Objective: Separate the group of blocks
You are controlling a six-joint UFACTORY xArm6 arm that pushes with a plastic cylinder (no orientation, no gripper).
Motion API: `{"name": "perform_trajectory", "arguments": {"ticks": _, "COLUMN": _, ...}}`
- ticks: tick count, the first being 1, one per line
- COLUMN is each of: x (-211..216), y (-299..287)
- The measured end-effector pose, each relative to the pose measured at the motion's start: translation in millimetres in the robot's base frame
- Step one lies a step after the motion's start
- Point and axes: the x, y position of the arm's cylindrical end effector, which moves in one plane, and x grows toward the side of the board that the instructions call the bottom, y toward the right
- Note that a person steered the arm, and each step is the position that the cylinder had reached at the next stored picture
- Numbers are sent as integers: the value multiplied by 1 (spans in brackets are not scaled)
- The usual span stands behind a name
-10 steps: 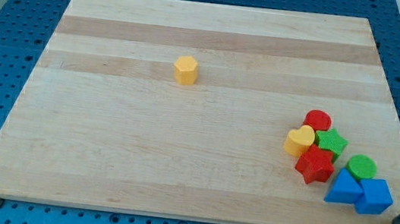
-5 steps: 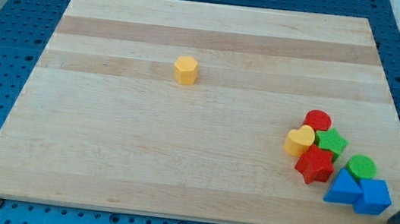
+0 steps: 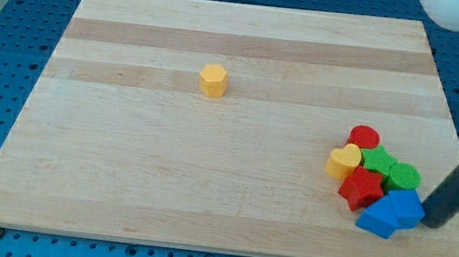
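A tight group of blocks sits at the view's lower right of the wooden board [image 3: 206,178]: a red cylinder [image 3: 364,137], a yellow heart [image 3: 344,161], a green star [image 3: 376,160], a green cylinder [image 3: 403,177], a red star [image 3: 361,188], a blue triangle [image 3: 379,218] and a blue cube [image 3: 407,207]. My tip [image 3: 432,222] rests on the board just right of the blue cube, touching or nearly touching it. The dark rod rises from there toward the view's upper right.
A lone yellow hexagonal block [image 3: 213,80] stands left of centre, toward the view's top, far from the group. The board's right edge runs close behind my tip. Blue perforated table surrounds the board.
My tip moved from near the board's lower right corner leftward and toward the view's top. It pushed the blue cube and green cylinder left and up into the group, and the blue triangle left and slightly down.
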Motion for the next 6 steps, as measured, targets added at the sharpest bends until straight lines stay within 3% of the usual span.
{"name": "perform_trajectory", "arguments": {"ticks": 3, "x": -21, "y": -31}}
{"name": "perform_trajectory", "arguments": {"ticks": 6, "x": -77, "y": -54}}
